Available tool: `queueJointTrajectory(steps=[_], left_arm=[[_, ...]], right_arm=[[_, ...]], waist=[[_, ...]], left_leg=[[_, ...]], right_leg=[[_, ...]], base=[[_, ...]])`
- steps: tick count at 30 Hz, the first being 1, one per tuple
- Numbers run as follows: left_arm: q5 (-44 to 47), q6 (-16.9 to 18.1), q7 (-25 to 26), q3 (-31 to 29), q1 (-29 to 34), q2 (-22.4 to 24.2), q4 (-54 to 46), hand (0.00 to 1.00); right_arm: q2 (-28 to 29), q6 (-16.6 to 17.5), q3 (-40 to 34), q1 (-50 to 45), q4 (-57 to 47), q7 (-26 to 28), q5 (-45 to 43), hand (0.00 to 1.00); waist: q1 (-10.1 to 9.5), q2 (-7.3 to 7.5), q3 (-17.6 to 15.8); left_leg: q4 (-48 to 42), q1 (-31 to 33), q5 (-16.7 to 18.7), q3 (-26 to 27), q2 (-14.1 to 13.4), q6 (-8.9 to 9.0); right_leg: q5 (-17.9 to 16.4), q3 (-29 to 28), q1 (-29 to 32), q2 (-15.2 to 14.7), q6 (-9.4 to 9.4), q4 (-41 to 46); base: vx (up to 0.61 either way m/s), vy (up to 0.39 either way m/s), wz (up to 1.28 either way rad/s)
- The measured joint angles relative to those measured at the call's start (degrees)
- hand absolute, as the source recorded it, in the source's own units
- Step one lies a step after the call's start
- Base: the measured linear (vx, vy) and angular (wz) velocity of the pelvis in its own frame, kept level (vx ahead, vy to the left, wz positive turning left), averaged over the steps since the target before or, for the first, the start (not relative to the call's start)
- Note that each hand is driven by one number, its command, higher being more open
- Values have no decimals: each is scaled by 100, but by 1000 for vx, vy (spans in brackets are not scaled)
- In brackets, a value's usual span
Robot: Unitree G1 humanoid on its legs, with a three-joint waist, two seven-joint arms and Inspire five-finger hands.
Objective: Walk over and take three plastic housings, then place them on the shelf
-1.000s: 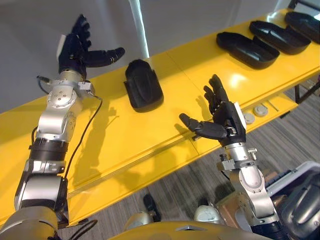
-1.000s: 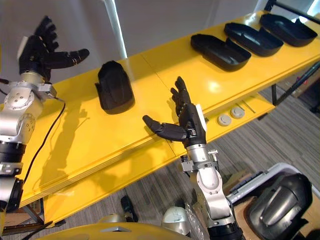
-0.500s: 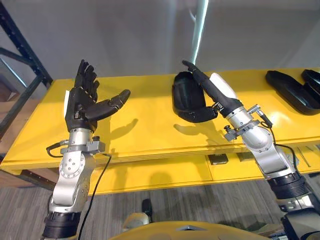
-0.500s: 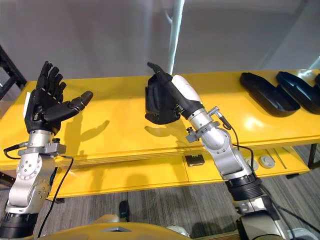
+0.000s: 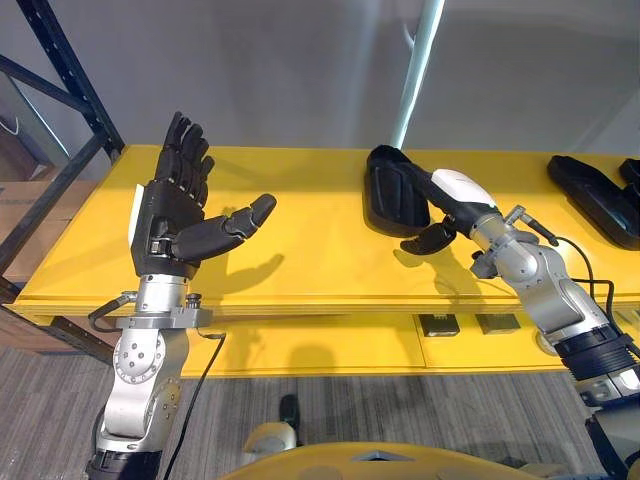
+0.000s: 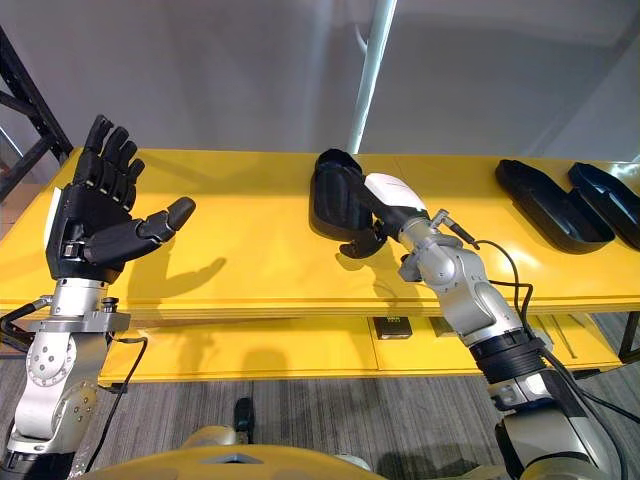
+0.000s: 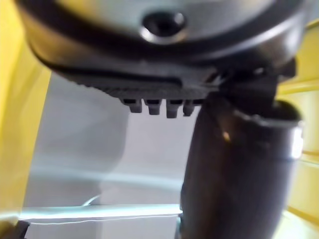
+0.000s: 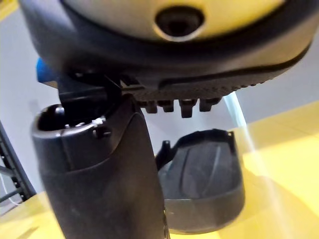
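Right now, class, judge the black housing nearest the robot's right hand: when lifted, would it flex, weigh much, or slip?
Probably stiff: the black housing keeps a moulded shell shape on the yellow table. Likely light: the right wrist view shows it hollow, thin-walled. Pushed, it might slide on that glossy top.

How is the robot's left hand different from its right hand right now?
The left hand is held up above the yellow surface, fingers spread, holding nothing; the right hand reaches low onto the black housing. The left hand is far from that housing; the right hand is right against it. Both are dark hands on silver arms.
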State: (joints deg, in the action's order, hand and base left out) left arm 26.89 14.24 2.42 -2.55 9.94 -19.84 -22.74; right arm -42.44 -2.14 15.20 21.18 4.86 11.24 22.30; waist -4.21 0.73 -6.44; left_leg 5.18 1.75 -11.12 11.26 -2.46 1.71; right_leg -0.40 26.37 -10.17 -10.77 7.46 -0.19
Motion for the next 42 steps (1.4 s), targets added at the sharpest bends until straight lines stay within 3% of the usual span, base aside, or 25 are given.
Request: queueJointTrajectory(steps=[6,11,13,15,16,18,23,24,25,26,27,28,31,35,42], left_arm=[[51,-3,-124,184,-4,112,0,100],[46,-12,-181,300,-61,228,1,100],[40,-11,-190,303,-207,220,2,100],[25,-11,-181,298,-429,152,19,100],[9,-12,-181,303,-474,141,38,100],[2,-12,-176,301,-555,116,44,100],[0,-11,-182,282,-557,75,44,100],[-1,-12,-190,284,-563,75,44,100],[0,-12,-206,312,-595,73,46,100],[0,-4,-232,333,-644,60,44,100],[0,0,-265,339,-662,64,52,100],[-1,0,-332,367,-690,56,117,100],[2,-9,-403,371,-762,37,179,100],[13,-64,-428,365,-628,36,188,100],[53,-80,-604,401,-464,35,189,100]], right_arm=[[7,-81,0,11,274,235,190,100],[28,-62,25,396,718,389,189,100],[26,-30,70,691,850,389,173,100],[0,59,121,959,844,389,172,100],[0,81,123,981,843,389,174,0],[-13,129,138,1018,844,383,175,0],[-245,268,374,1013,836,384,158,0],[-250,299,428,1005,836,357,169,0],[-220,288,460,990,838,248,189,0],[-169,273,437,975,840,140,202,0],[-125,261,395,981,840,88,211,0],[-87,311,391,970,794,50,220,0],[-35,404,315,948,684,-2,231,0],[-35,420,262,916,670,75,429,0],[-140,634,50,652,644,125,435,0]], waist=[[-14,18,-79],[2,-66,-328],[9,-44,-514],[9,68,-698],[6,100,-717],[-3,183,-813],[-4,139,-878],[0,127,-886],[2,152,-888],[-3,294,-935],[-41,310,-975],[-79,164,-973],[-25,174,-975],[-91,187,-980],[-31,187,-978]], left_leg=[[0,-17,0,17,-2,-4],[0,0,-25,0,-32,-23],[-1,95,-48,-10,-79,5],[-1,257,-58,-39,-128,18],[-1,286,-65,-41,-137,28],[-1,293,-65,-34,-163,28],[-1,287,-64,99,-196,28],[0,298,-28,113,-207,74],[0,342,206,212,-193,319],[-215,374,259,312,-126,157],[-522,411,287,301,-107,47],[-568,258,424,164,-109,-96],[-12,63,188,121,38,-111],[-11,-80,175,133,92,-144],[-2,-165,185,173,82,-129]], right_leg=[[31,-1,-25,7,-4,15],[-38,0,45,33,-35,185],[-132,-10,220,38,-98,382],[-182,-22,451,79,-119,553],[-188,-21,485,87,-127,575],[-201,-33,515,90,-143,626],[-197,-136,556,114,-139,610],[-196,-141,566,140,-139,586],[-192,-139,561,122,-139,464],[-149,-131,586,-39,-137,311],[-132,-150,549,-84,-116,285],[-57,-165,495,-17,-43,312],[30,-144,510,-102,-23,318],[35,-127,369,-127,-15,327],[20,-150,296,-116,-34,318]], base=[[70,-17,-1],[-2,-1,-2],[-85,11,-2],[-88,-9,2],[-75,-8,1],[-46,-16,2],[-40,-6,-8],[-40,9,-3],[-44,38,3],[-27,46,2],[76,34,-7],[89,10,1],[88,37,20],[89,2,4],[20,3,-2]])
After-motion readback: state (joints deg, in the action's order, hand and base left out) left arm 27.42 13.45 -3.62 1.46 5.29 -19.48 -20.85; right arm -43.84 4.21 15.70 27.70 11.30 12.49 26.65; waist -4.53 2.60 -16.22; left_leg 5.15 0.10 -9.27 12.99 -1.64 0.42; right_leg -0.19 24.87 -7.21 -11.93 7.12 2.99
